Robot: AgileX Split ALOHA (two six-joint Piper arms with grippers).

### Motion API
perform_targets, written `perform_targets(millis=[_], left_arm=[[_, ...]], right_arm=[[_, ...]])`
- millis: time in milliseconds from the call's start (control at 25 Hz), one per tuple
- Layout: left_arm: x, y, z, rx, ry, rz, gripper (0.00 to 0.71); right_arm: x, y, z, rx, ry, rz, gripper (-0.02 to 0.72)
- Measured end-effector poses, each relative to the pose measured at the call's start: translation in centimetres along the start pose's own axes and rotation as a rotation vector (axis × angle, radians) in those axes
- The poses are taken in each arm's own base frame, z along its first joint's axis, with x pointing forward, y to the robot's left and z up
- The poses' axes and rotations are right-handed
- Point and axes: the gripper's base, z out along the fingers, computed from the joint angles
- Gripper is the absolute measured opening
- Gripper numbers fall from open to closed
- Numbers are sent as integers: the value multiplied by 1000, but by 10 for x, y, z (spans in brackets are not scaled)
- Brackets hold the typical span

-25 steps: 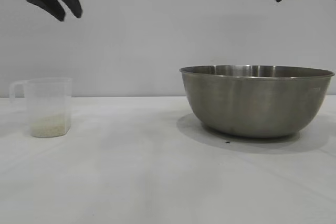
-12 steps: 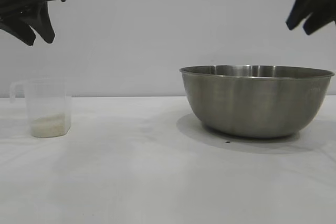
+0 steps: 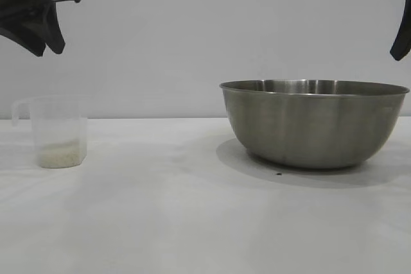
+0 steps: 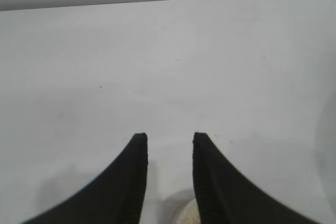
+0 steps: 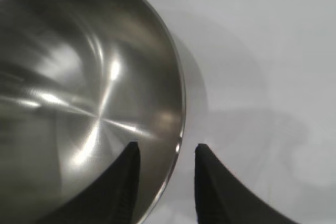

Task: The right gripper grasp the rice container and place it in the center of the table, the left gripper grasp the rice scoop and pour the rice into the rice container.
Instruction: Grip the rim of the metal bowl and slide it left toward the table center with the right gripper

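The rice container (image 3: 313, 122), a large steel bowl, stands on the white table (image 3: 192, 222) at the right. The rice scoop (image 3: 56, 130), a clear cup with a thin layer of rice (image 3: 61, 154), stands at the left. My left gripper (image 3: 40, 40) hangs open and empty above the scoop; in the left wrist view it (image 4: 169, 139) has the scoop's rim (image 4: 181, 209) between its fingers, far below. My right gripper (image 3: 402, 36) is at the right edge, above the bowl's right rim. In the right wrist view it (image 5: 167, 148) is open, fingers either side of the bowl's rim (image 5: 181, 103), above it.
A grey wall stands behind the table. A small dark speck (image 3: 278, 173) lies on the table in front of the bowl.
My right gripper has moved right and down toward the bowl's right rim. My left gripper moved left and down a second ago and has held still since.
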Motion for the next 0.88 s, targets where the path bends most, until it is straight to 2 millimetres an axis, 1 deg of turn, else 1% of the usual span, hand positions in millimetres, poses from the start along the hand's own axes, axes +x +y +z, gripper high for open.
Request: perform_targets(millis=[160,200,240,360,520,680,880], left_arm=[[0,0,0,0,0,0,215],[0,0,0,0,0,0,215],[0,0,0,0,0,0,215],[0,0,0,0,0,0,215],[0,0,0,0,0,0,215],[1,0,0,3,13,7,215],[5,0,-2,6,31,50,215]], right_arm=[[2,-5,11,5,25,15,249],[3,-6,13,6,29,20,171],[2,-6,14,10,25,14,120],[1,0,18,21,6,-17,0],[5,22,26,-9,33,-85,0],[14,50,34,-56,89,-166,0],[22,72,40,-87,126,-235,0]])
